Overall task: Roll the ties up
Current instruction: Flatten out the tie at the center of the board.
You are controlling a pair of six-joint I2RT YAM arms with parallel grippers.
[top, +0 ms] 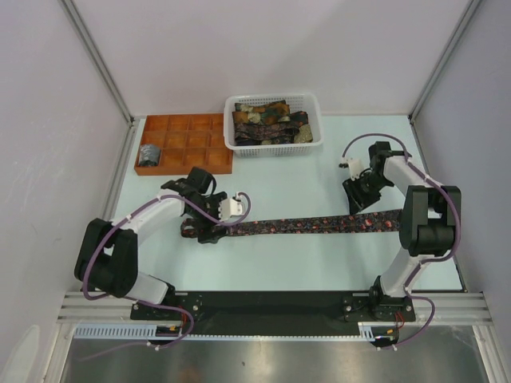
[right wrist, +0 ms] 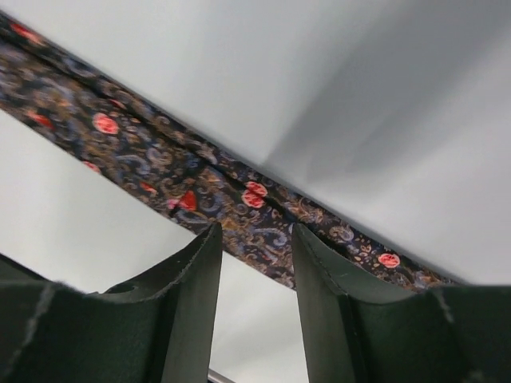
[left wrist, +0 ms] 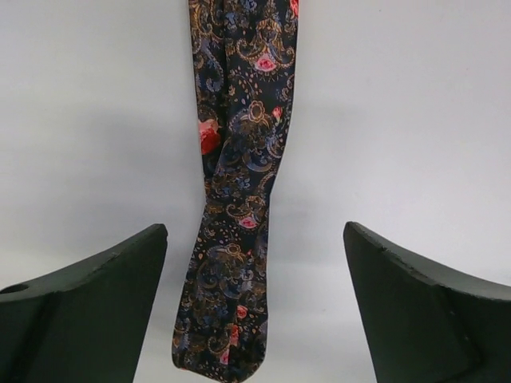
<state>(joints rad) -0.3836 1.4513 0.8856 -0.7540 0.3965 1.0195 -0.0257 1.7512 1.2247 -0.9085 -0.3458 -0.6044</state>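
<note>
top view, tie: one dark patterned tie lies flat and stretched across the middle of the table, running from the left arm toward the right edge.
top view, spare ties: more ties sit heaped in the white basket at the far edge; an orange tray stands at the far left corner with one dark roll in a compartment.
top view, left gripper: the left gripper hangs over the tie's left end, which looks bunched there.
top view, right gripper: the right gripper is low over the tie near its right end.
left wrist view, tool: jaws spread wide, one finger on each side of the narrow end, nothing held; the fabric lies loose and slightly twisted between them.
right wrist view, tool: the right fingers stand partly apart just above or at the tie's edge; i cannot tell whether they touch it, and no cloth is pinched.
handling, judged: light, soft, limp and likely slippery fabric; it will crumple rather than push.
where to take hold, judged: pinch the narrow left end across its width, with the far end pinned for tension.
</note>
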